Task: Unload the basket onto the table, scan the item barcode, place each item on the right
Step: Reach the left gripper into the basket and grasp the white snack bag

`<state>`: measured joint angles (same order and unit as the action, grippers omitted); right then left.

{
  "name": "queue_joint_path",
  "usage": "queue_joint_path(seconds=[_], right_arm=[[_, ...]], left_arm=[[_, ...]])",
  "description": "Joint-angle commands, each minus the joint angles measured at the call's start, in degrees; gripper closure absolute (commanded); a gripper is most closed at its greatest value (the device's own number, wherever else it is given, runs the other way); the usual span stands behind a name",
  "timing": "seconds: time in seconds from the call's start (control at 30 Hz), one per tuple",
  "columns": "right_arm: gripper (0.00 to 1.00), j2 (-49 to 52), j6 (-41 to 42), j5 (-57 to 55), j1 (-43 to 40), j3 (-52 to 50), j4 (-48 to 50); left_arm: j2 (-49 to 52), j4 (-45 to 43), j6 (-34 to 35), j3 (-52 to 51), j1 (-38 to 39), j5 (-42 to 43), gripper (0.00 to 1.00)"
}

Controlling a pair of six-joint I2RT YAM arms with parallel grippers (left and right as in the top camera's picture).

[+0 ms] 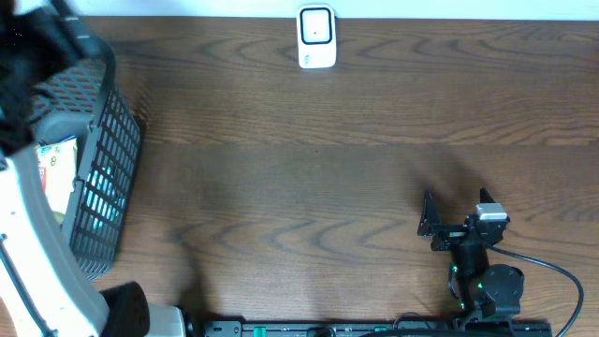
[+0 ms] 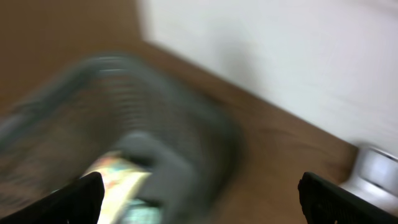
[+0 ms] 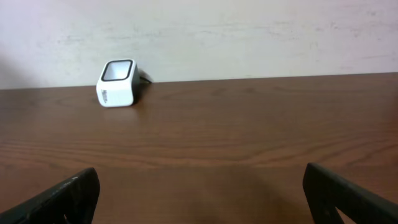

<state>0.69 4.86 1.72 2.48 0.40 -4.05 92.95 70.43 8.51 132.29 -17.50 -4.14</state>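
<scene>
Left jaws hung released over the 9 o'clock basket (image 1: 108, 173), seemingly to fetch its packet (image 1: 58, 161); right jaws, also released, faced the 12 o'clock scanner (image 1: 316, 37)

A dark brown wood-grain table (image 1: 281, 122) runs back to a plain off-white wall (image 3: 249, 31) — evenly, softly lit.

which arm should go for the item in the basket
Left. The left gripper hangs open over the basket holding the item; the right gripper, open too, sits far across the table.
</scene>
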Motion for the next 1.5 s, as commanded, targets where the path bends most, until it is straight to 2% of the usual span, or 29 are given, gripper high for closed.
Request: queue_joint_path(seconds=[0.0, 0.13, 0.33, 0.47, 0.53, 0.7, 0.83, 0.97, 1.1, 1.47], right_arm=[[0.01, -0.3, -0.9, 0.0, 0.0, -0.1, -0.2], [0.01, -0.3, -0.9, 0.0, 0.0, -0.1, -0.2], [0.01, -0.3, -0.9, 0.0, 0.0, -0.1, -0.2], [0.01, -0.3, -0.9, 0.0, 0.0, -0.1, -0.2], [0.01, -0.3, -0.9, 0.0, 0.0, -0.1, -0.2], [0.01, -0.3, -0.9, 0.0, 0.0, -0.1, -0.2], [0.01, -0.3, -0.9, 0.0, 0.0, -0.1, -0.2], [0.01, -0.3, -0.9, 0.0, 0.0, -0.1, -0.2], [0.01, -0.3, -0.9, 0.0, 0.0, -0.1, -0.2], [0.01, -0.3, -0.9, 0.0, 0.0, -0.1, -0.2]], left_arm=[[1.5, 0.2, -1.2, -0.1, -5.5, -9.6, 0.02], [1.6, 0.5, -1.0, -0.9, -9.8, -9.5, 0.02], [1.6, 1.5, -0.9, -0.9, -11.6, -7.8, 0.02], [3.5, 3.5, -7.1, -1.0, -11.6, -8.0, 0.02], [5.3, 4.9, -7.4, -2.0, -12.0, -9.0, 0.02], [9.4, 6.4, -10.4, -10.5, -12.8, -12.5, 0.02], [11.3, -0.5, -16.7, -19.9, -12.8, -13.3, 0.02], [11.9, -5.7, -16.9, -26.4, -12.8, -13.3, 0.02], [12.4, -8.5, -18.1, -28.3, -12.8, -13.1, 0.03], [16.8, -12.8, -30.8, -35.6, -13.0, -13.1, 0.02]])
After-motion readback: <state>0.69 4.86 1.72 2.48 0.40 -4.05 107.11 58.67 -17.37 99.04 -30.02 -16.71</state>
